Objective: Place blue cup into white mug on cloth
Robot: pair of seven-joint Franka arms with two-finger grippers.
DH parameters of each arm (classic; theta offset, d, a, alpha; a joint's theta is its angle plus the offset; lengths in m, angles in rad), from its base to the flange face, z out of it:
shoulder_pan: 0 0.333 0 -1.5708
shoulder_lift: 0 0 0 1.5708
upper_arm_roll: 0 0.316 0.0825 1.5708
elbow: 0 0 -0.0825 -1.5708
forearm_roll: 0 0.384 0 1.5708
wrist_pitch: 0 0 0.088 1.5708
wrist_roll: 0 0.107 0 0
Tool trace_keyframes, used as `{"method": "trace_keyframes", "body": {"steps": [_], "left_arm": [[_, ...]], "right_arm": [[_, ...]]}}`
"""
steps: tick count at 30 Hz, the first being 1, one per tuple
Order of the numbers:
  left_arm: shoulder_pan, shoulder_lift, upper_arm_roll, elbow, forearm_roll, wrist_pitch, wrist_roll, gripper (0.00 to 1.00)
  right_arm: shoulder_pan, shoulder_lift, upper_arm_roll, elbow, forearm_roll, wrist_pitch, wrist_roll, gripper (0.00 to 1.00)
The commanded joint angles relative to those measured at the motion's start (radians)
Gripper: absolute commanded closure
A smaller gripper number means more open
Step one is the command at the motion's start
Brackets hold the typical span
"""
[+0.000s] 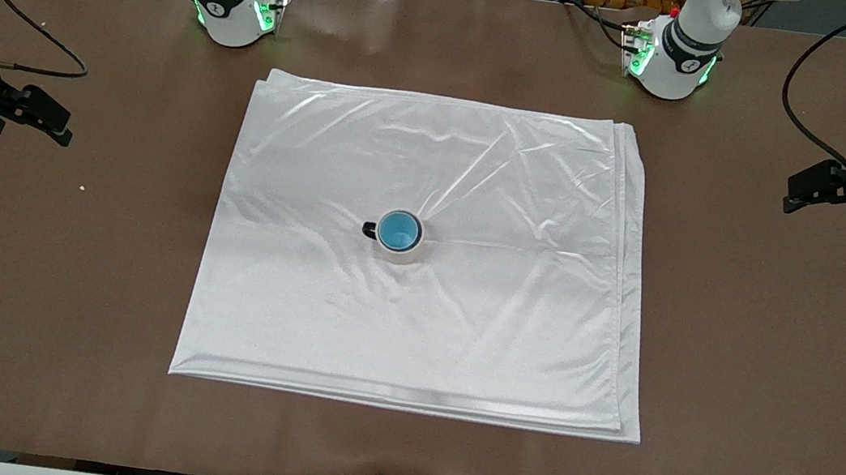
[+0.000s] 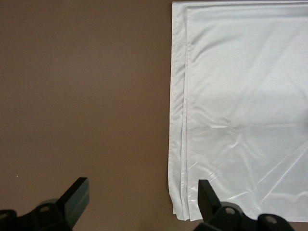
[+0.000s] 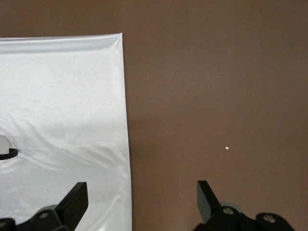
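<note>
Blue cup (image 1: pixel 399 229) sits upright inside the white mug (image 1: pixel 406 252), its bright blue inside showing within the mug's cream rim. Only that rim and a strip of the mug's wall show around it, and the mug's small dark handle points toward the right arm's end of the bench (image 1: pixel 767 356). The mug stands near the middle of the cloth (image 1: pixel 459 332), a little toward the right arm's end of it.

With the cloth as landmark: it lies flat on the brown bench, shiny white and creased, folded in layers whose stacked edges show along the side toward the left arm's end and along the edge nearest the front camera. The two arm bases stand farther from the front camera than the cloth.

Left tool (image 1: pixel 813 191) hangs over bare bench off the cloth's edge at the left arm's end, released and holding nothing; in the left wrist view its dark fingers (image 2: pixel 77 195) stand wide apart, one over the brown surface and the other over the layered edge of the cloth. Right tool (image 1: pixel 47 116) hangs over bare bench off the cloth's edge at the right arm's end, also released and empty. The right wrist view shows its fingers (image 3: pixel 74 199) spread, with the cloth's edge between them. A tiny pale speck (image 1: pixel 81 187) lies on the bench near that tool. Both arms wait well apart from the mug.
</note>
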Motion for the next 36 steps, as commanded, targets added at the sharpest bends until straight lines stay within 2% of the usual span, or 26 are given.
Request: {"method": "trace_keyframes", "body": {"steps": [1,36], "left_arm": [[-0.004,-0.002,0.001,0.003,0.006,0.007,0.019,0.0],[-0.014,0.007,-0.005,0.005,-0.003,0.007,0.015,0.0]], "right_arm": [[-0.003,0.011,-0.001,0.022,0.006,-0.016,0.002,0.0],[-0.004,0.011,-0.001,0.022,0.006,-0.008,0.003,0.0]]}}
